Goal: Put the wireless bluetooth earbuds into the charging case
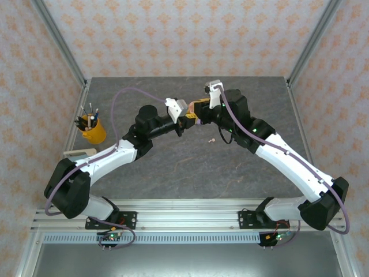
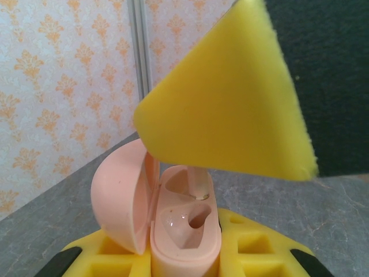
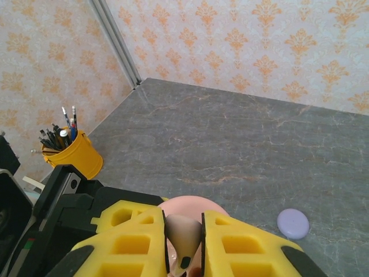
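Pale pink earbud [image 3: 182,234] is hanging stem-down between the yellow foam fingers [image 3: 242,242] of the right gripper [image 3: 184,218], which is clamping it from both sides. In the left wrist view its stem is already reaching into the far socket of the open charging case [image 2: 184,231], but the body is not yet sitting down in it. The near socket is looking empty and glossy. The case is pink as well, its lid [image 2: 118,196] is standing open to one side, and the left gripper [image 2: 184,257] is closing tightly on its lower half and holding it up above the table [image 3: 230,133], mouth towards the other arm.

The step in hand is, I think, the seating of the first earbud. The next move is asking for a small straight push along the socket, keeping the stem in line, and only then for letting the fingers go apart; a crooked push could tip the bud out or turn the case in its grip.

One more small pale earbud [image 1: 211,139] is lying on the table just beside the right arm. A lilac round case [image 3: 293,223] is resting shut further off, and a yellow pen cup [image 3: 75,153] is standing well apart near the wall.
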Controlling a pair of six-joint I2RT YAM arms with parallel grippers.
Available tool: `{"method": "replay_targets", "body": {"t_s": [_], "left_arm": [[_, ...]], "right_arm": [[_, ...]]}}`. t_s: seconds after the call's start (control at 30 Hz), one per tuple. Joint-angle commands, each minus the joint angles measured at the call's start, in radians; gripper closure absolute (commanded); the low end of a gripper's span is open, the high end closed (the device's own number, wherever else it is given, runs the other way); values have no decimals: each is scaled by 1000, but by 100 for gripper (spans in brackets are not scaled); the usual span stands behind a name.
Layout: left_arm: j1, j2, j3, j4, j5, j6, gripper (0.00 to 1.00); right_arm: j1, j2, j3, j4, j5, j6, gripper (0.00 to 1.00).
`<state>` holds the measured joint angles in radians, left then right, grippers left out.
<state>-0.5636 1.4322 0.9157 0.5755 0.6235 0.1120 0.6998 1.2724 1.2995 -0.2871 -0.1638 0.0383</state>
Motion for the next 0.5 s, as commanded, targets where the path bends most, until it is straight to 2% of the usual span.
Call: {"method": "replay_targets", "body": {"t_s": [0.0,0.47], "left_arm": [[-13,-7,34,7,22,-8,100],[-12,-16,45,-7,16,6,100]], "right_arm": [[3,2,-3,36,26,-18,82],[3,4,-32,22,23,-23,83]]}}
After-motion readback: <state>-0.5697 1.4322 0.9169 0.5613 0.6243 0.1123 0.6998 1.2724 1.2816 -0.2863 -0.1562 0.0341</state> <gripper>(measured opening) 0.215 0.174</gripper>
